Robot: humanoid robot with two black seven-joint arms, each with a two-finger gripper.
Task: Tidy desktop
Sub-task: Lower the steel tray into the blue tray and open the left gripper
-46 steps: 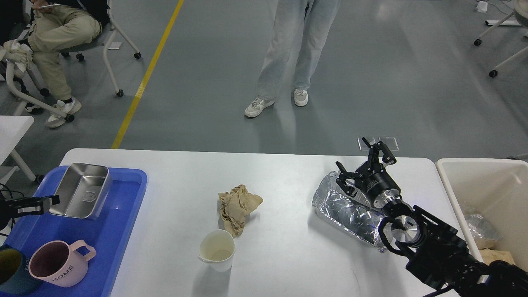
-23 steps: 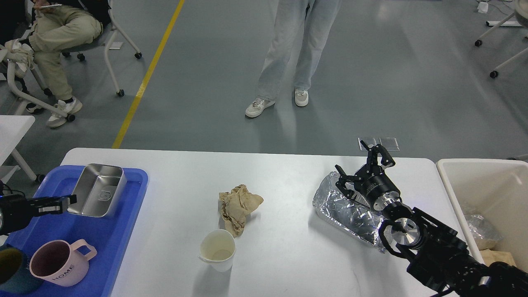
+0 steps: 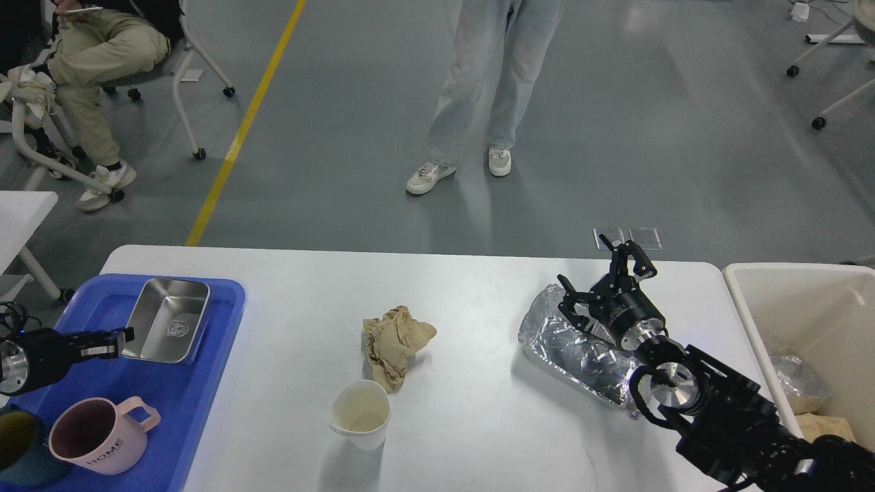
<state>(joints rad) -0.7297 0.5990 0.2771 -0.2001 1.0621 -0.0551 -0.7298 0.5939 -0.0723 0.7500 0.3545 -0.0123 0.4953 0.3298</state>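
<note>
The white desktop (image 3: 478,424) holds a crumpled brown paper (image 3: 396,342), an empty paper cup (image 3: 360,413) and a crinkled silver foil bag (image 3: 574,345). My right gripper (image 3: 601,273) hovers open over the far end of the foil bag, fingers spread wide with nothing between them. On the left, my left gripper (image 3: 116,344) is shut on the near left rim of a steel pan (image 3: 169,320), which it holds just above the blue tray (image 3: 191,396).
In the blue tray stand a pink mug (image 3: 96,437) and a dark cup (image 3: 17,454). A cream bin (image 3: 813,307) with some rubbish stands off the table's right end. A person (image 3: 478,89) stands beyond the far edge.
My left gripper has moved right with the steel pan, and the pan has come down to just above the blue tray. The right gripper has hardly moved.
</note>
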